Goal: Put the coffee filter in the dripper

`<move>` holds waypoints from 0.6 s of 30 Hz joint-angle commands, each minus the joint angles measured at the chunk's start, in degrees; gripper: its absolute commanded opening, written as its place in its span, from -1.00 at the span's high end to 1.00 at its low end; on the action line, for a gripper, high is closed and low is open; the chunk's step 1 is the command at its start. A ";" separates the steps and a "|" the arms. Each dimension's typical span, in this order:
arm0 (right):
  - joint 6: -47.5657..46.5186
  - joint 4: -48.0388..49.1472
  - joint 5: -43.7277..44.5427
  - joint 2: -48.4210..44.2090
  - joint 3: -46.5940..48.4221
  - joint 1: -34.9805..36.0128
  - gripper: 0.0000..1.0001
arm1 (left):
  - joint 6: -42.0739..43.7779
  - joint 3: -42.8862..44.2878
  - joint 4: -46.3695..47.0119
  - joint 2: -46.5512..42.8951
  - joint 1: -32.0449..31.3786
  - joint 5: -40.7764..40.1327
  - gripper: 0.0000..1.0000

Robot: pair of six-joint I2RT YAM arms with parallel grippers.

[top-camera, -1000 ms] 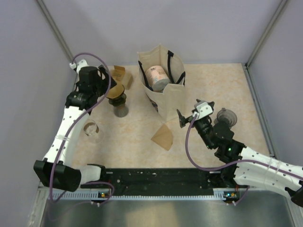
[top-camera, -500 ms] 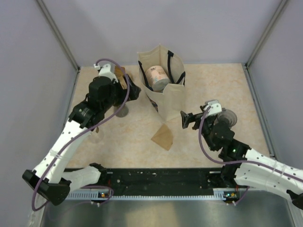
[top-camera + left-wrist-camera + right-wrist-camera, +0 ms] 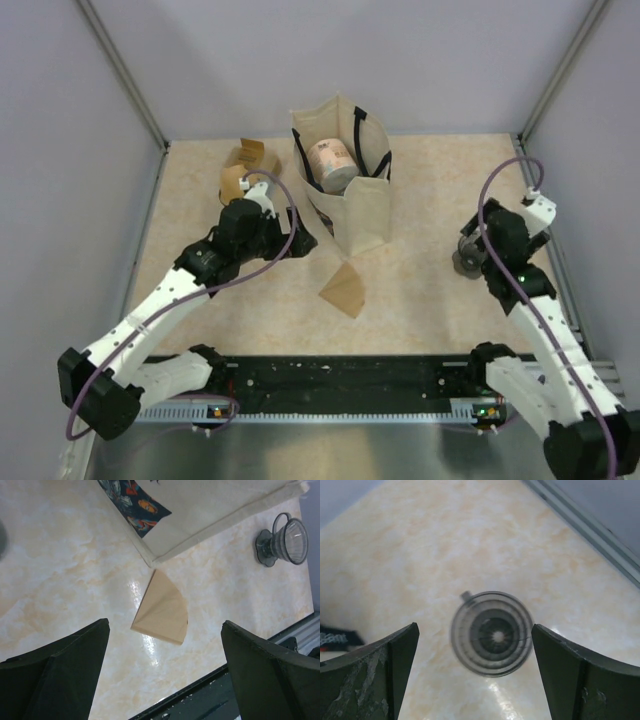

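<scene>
The brown paper coffee filter (image 3: 343, 291) lies flat on the table in front of the tote bag; in the left wrist view the filter (image 3: 162, 609) sits below and between my left fingers. My left gripper (image 3: 300, 242) (image 3: 164, 645) is open and empty, held above the table just left of the filter. The dark glass dripper (image 3: 466, 256) stands at the right, partly hidden by my right arm. It also shows in the left wrist view (image 3: 285, 539). In the right wrist view the dripper (image 3: 492, 633) is seen from straight above. My right gripper (image 3: 478, 248) (image 3: 475, 630) is open and empty above it.
A cream tote bag (image 3: 350, 205) with a roll (image 3: 330, 160) inside stands at the back middle. Brown cardboard pieces (image 3: 243, 165) lie at the back left. A black rail (image 3: 340, 380) runs along the near edge. Grey walls close in both sides.
My left arm swung from the back left toward the middle, ending behind and to the left of the filter. My right arm moved right and back, ending over the dripper. Both grippers stay open.
</scene>
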 commanded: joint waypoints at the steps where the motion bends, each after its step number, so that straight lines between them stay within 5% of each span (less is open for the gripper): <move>1: 7.29 -3.95 -9.51 7.37 1.17 -14.49 -0.90 | -3.04 -4.36 9.59 -0.77 -0.60 5.21 -0.98; 11: 5.52 0.46 -6.79 20.65 0.90 -17.23 -0.73 | -3.04 -7.01 10.39 1.52 -0.60 2.14 -0.97; 18: 6.67 5.89 -10.22 18.90 -6.03 -22.59 -0.42 | -2.87 -6.84 12.15 3.27 -0.51 3.54 -0.97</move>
